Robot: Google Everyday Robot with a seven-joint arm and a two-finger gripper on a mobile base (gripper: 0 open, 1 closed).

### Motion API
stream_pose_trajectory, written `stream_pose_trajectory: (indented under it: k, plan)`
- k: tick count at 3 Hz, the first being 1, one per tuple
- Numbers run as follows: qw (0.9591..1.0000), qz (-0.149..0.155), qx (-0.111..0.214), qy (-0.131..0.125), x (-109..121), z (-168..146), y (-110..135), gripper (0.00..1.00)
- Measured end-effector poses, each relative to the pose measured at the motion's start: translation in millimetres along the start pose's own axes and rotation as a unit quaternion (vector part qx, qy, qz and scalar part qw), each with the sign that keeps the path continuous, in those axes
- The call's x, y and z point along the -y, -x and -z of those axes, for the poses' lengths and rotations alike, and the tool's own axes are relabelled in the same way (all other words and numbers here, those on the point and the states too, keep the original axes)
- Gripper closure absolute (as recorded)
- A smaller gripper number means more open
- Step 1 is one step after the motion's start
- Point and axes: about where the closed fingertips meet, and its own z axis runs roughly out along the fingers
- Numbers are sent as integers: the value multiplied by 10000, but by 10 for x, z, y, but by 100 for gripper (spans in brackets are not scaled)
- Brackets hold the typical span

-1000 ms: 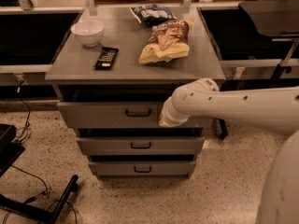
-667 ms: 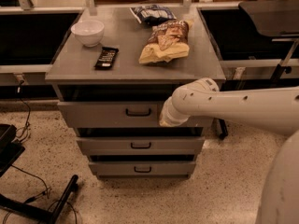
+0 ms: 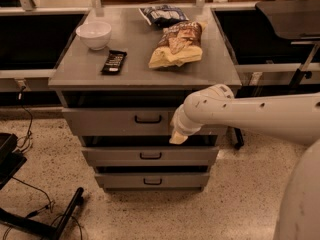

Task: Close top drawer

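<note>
Reaching in from the right edge of the camera view, the robot's white arm (image 3: 260,116) ends at the gripper (image 3: 178,135), which sits against the right half of the top drawer (image 3: 115,121), low on its grey front panel and just right of the small black bar handle (image 3: 148,119). The gripper is mostly hidden behind the rounded wrist, so whether it is open or closed, or has hold of anything, cannot be told. The top drawer stands partly pulled out from the grey cabinet (image 3: 145,69), with a dark gap showing between its front panel and the cabinet top. Below it lie the middle drawer (image 3: 115,156) and the bottom drawer (image 3: 120,180), each with a narrower front and its own black handle. On the cabinet top rest a white bowl (image 3: 94,34) at the rear left, a flat black bar (image 3: 114,62) just in front of it, a yellow-and-brown snack bag (image 3: 176,46) toward the right, and a dark blue bag (image 3: 162,15) behind that. The cabinet stands on a speckled floor (image 3: 240,199).
</note>
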Motion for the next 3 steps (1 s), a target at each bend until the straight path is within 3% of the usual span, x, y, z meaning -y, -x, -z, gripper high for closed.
stream_pose_trajectory:
  k: [1, 3]
  plan:
    - [10000, 0, 0, 0, 0, 0, 0, 0]
    - [10000, 0, 0, 0, -35, 18, -2, 42]
